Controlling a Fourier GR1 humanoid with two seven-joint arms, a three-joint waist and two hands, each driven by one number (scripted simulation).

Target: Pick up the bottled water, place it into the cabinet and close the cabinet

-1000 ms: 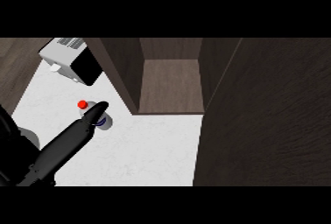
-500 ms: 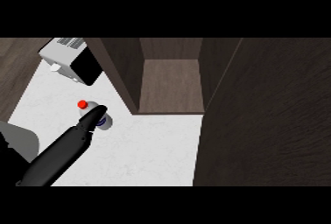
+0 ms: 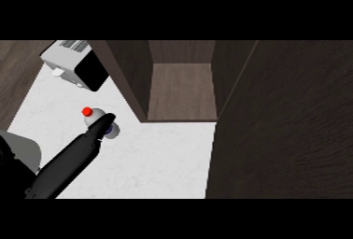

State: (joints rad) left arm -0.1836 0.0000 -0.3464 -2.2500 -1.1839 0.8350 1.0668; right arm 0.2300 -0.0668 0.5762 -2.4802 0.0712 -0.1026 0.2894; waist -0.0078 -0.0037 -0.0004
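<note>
Left hand (image 3: 103,122) still at bottled water (image 3: 96,119), arm lower; cabinet (image 3: 180,88) open.

This was a kitchen: a white marble-look counter (image 3: 158,158), a toaster oven (image 3: 76,63) beyond the left hand (image 3: 103,122), and an open dark wooden cabinet (image 3: 183,88) to its right.

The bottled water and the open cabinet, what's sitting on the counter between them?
Nothing: in the head view only bare white counter separates the bottled water from the open cabinet. The toaster stands farther back, off that stretch.
</note>
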